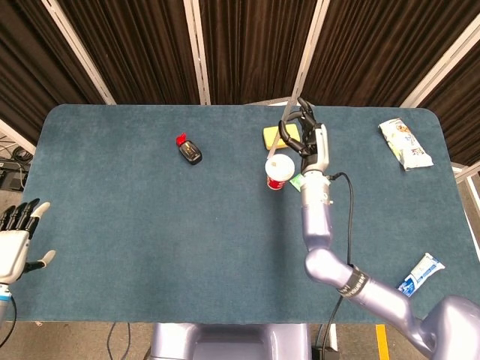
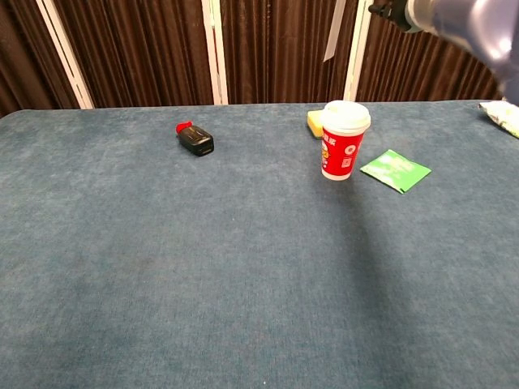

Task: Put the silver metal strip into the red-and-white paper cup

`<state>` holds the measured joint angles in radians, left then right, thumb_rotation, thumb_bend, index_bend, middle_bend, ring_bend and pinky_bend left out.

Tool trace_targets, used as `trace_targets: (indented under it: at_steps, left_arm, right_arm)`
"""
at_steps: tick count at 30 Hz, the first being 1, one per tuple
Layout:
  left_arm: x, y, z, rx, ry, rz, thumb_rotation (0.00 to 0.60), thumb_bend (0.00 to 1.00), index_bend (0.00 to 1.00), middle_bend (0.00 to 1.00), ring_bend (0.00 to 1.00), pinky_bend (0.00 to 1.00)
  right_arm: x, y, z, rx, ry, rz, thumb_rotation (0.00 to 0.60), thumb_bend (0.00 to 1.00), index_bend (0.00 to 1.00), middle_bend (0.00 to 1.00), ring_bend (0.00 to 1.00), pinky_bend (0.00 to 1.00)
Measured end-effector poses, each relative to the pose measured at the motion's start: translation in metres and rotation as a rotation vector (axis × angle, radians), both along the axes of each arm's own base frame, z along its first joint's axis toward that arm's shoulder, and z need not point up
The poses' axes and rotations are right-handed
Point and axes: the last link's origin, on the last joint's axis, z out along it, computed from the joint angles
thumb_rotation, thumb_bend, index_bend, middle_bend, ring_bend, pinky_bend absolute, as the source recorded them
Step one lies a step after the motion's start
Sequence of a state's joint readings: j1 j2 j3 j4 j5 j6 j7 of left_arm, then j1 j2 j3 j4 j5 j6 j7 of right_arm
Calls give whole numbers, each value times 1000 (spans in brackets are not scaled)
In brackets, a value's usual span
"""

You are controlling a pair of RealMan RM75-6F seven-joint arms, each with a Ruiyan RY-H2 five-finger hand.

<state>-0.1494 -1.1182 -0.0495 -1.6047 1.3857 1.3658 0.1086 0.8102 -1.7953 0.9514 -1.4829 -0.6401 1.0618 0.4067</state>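
Observation:
The red-and-white paper cup [image 1: 280, 172] [image 2: 344, 139] stands upright at the table's back middle, its top covered by a white lid. My right hand [image 1: 304, 133] [image 2: 399, 10] is raised above and just behind the cup, and it pinches the silver metal strip [image 1: 286, 116] [image 2: 334, 32]. In the chest view the strip hangs down, its lower end well above the cup's rim. My left hand [image 1: 16, 238] hovers at the table's near left edge, fingers spread and holding nothing; only the head view shows it.
A yellow block [image 1: 273, 136] [image 2: 315, 121] lies just behind the cup and a green packet [image 2: 395, 170] just right of it. A black bottle with a red cap [image 1: 189, 151] [image 2: 195, 138] sits further left. A snack bag [image 1: 405, 142] and a toothpaste tube [image 1: 415, 280] lie on the right.

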Motion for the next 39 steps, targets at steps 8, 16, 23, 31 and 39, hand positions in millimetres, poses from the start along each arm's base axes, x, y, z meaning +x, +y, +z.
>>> trace_targets:
  at_steps: [8,16,23,31,39]
  left_arm:
    - [-1,2,0,7,5,16,600,244,105,0,0,0]
    - [-1,1,0,10,4,20,600,245,106,0,0,0]
    - [0,1,0,9,3,18,600,243,107,0,0,0]
    - [0,1,0,6,5,17,600,244,108,0,0,0]
    - [0,2,-1,6,3,20,600,242,108,0,0,0]
  right_arm:
    - [5,-14,-10,-25,-57,-3,600,357,591,101,0,0]
    - [-12,-15,-26,-66,-13,-24,600,357,591,103,0,0]
    - [-29,-12,-38,-79,17,-49,600,358,591,104,0,0]
    - [-38,-12,-45,-72,14,-69,600,358,591,105,0,0]
    - [-42,-13,-50,-61,18,-84,600,358,591,105,0,0]
